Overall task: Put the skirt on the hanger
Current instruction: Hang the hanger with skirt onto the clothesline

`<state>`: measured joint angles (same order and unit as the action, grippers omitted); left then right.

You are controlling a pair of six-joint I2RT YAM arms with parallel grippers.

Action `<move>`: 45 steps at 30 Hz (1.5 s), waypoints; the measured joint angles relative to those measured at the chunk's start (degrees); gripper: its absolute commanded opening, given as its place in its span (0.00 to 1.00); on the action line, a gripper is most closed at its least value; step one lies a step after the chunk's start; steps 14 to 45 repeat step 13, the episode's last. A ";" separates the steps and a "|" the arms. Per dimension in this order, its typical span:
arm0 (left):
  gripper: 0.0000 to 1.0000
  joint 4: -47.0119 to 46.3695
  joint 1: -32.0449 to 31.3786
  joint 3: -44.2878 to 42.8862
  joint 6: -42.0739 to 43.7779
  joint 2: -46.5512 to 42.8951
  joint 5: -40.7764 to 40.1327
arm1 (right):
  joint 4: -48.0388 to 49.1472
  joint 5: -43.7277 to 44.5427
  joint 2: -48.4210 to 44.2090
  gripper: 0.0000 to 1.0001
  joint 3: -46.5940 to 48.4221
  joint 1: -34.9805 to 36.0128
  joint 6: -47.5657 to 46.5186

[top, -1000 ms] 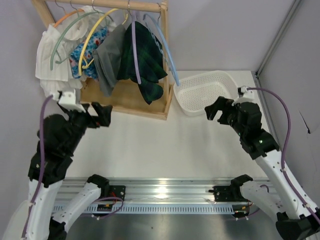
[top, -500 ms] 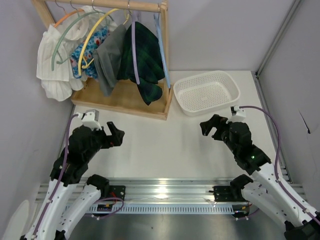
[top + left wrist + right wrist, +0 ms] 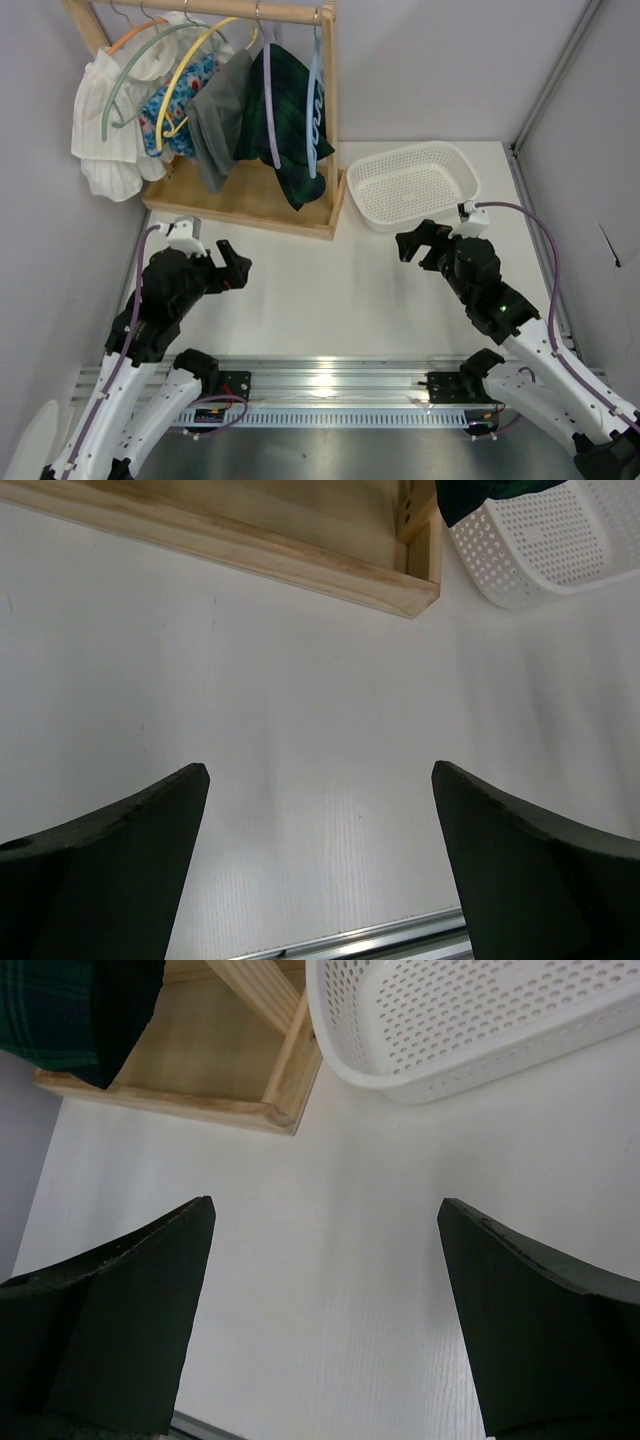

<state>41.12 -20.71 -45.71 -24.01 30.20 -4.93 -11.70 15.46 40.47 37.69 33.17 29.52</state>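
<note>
hangers (image 3: 314, 120): five, being orange, green, yellow, purple and blue
garments (image 3: 290, 100): four, being white, floral, grey and dark plaid
wooden rack (image 3: 250, 202): one
white basket (image 3: 410, 190): one

A white table (image 3: 320, 290) is seen from above, closed in by pale grey walls: one on the far side (image 3: 440, 60), one on the left (image 3: 40, 230) and one on the right (image 3: 600, 180). A light metal strip (image 3: 560, 75) is fixed along the far right corner. A wooden rack (image 3: 252, 208) is set on the far left of the table. A ribbed metal rail (image 3: 330, 380) is mounted along the near edge, where bright light is reflected.
</note>
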 measured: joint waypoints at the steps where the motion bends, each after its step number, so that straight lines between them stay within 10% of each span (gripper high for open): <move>1: 1.00 -0.04 0.00 0.02 0.00 0.28 0.00 | 0.13 0.11 0.33 0.99 0.31 0.04 -0.07; 45: 1.00 -2.51 0.00 0.07 -0.68 4.07 -0.48 | 1.25 1.16 4.33 0.99 2.25 0.68 -1.05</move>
